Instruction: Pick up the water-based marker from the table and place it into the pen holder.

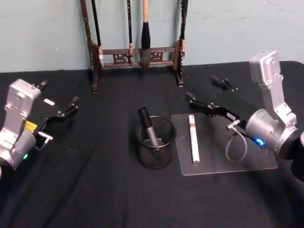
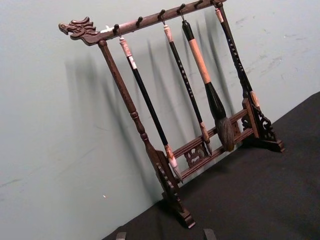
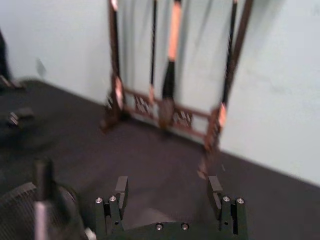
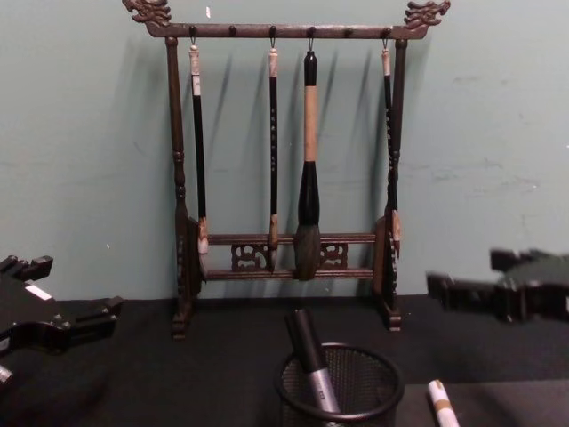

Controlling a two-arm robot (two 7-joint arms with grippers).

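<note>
A tall dark wooden brush rack (image 4: 356,238) stands beyond the right gripper (image 1: 202,87), which is spread wide and empty over a clear plastic sheet (image 1: 218,161). To its left, the round black wire-mesh pen holder (image 1: 154,159) holds a grey black-capped marker (image 1: 148,126). A white brown-banded marker (image 1: 194,140) lies between them. The left gripper (image 1: 59,93) idles, open.

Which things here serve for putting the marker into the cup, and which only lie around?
Needed: white marker on the clear mat; mesh cup; right claw near the mat.
Lying around: brush rack; grey pen in the cup; left claw, far left.
</note>
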